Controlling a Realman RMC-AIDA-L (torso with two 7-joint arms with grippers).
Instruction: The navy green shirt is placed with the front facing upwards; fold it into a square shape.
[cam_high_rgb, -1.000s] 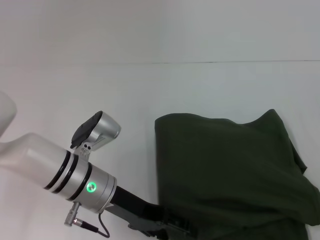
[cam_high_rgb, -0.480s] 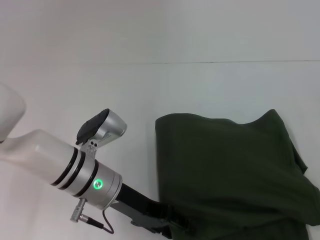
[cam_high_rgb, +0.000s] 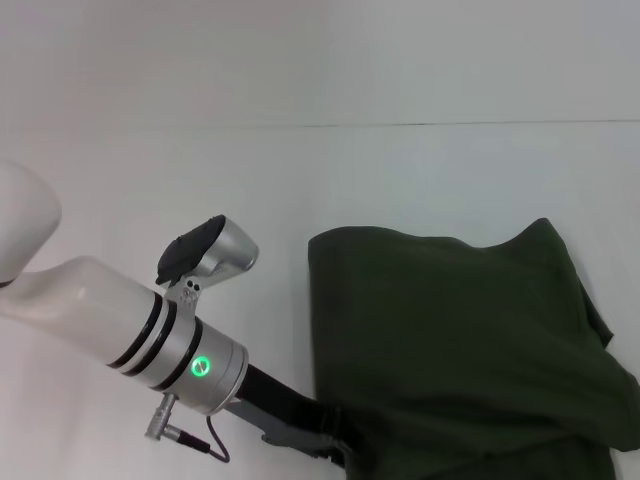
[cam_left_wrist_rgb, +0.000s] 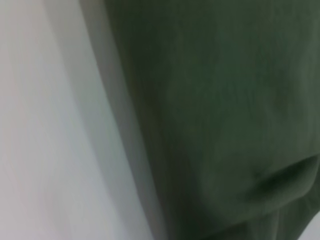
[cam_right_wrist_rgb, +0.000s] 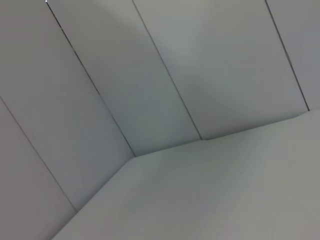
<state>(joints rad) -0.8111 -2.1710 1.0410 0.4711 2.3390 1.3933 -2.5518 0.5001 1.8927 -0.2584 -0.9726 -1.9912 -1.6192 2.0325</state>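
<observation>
The navy green shirt (cam_high_rgb: 450, 340) lies on the right half of the white table with a plain green side up, bunched into a rough block, and no lettering shows. My left gripper (cam_high_rgb: 322, 443) is low at the shirt's near left corner, at the bottom edge of the head view and partly covered by the cloth. In the left wrist view the shirt (cam_left_wrist_rgb: 215, 110) fills most of the picture, right beside bare table (cam_left_wrist_rgb: 45, 130). My right gripper is out of view.
The white table (cam_high_rgb: 200, 170) extends to the left of and behind the shirt, ending at a pale wall (cam_high_rgb: 320, 60). My left forearm (cam_high_rgb: 150, 330) crosses the near left area. The right wrist view holds only wall panels (cam_right_wrist_rgb: 150, 75) and tabletop.
My left forearm has shifted a little to the right and away from me. The gripper end has slid further under the shirt's corner, and the shirt's left edge has nudged slightly left.
</observation>
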